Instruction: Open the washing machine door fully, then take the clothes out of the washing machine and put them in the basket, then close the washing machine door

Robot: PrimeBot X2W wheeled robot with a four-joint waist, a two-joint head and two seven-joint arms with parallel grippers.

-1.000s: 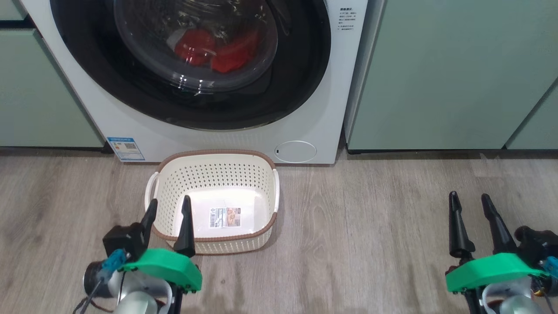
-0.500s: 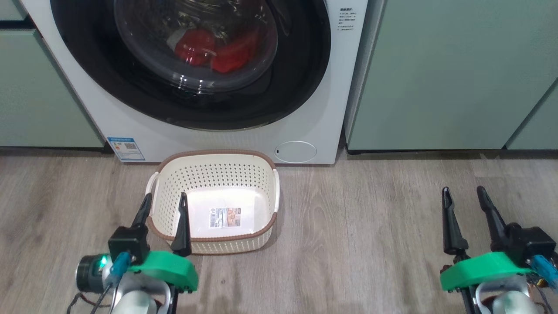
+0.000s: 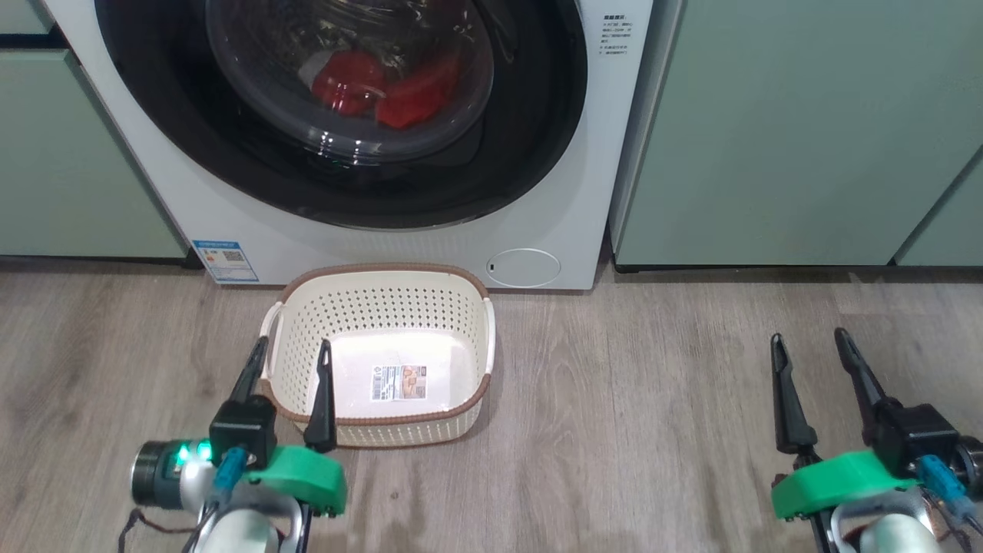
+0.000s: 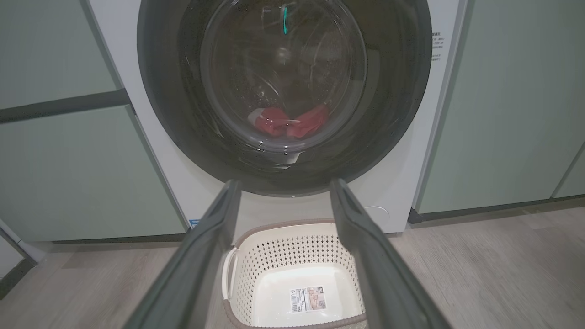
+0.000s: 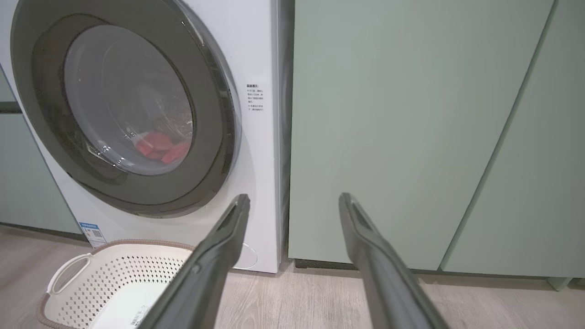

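**Head view.**
- The washing machine (image 3: 192,207): white, set between pale green cabinets (image 3: 768,130).
- The door (image 3: 537,138): black-rimmed and closed flat on the machine's front.
- The clothes (image 3: 384,84): red, lying low in the drum behind the glass.
- The basket (image 3: 384,270): cream with a brown rim and a label (image 3: 398,382) on its bottom. It stands on the wood floor (image 3: 614,399) just in front of the machine.
- My left gripper (image 3: 294,344): fingers spread and holding nothing, seen across the basket's near left corner.
- My right gripper (image 3: 809,336): fingers spread and holding nothing, over the floor well right of the basket.

**Left wrist view.** My two fingers stand apart. The basket lies between them below and the door is above, with the clothes behind its glass.

**Right wrist view.** My fingers stand apart on either side of the seam between the machine and a cabinet. The door is at upper left and the basket at lower left.
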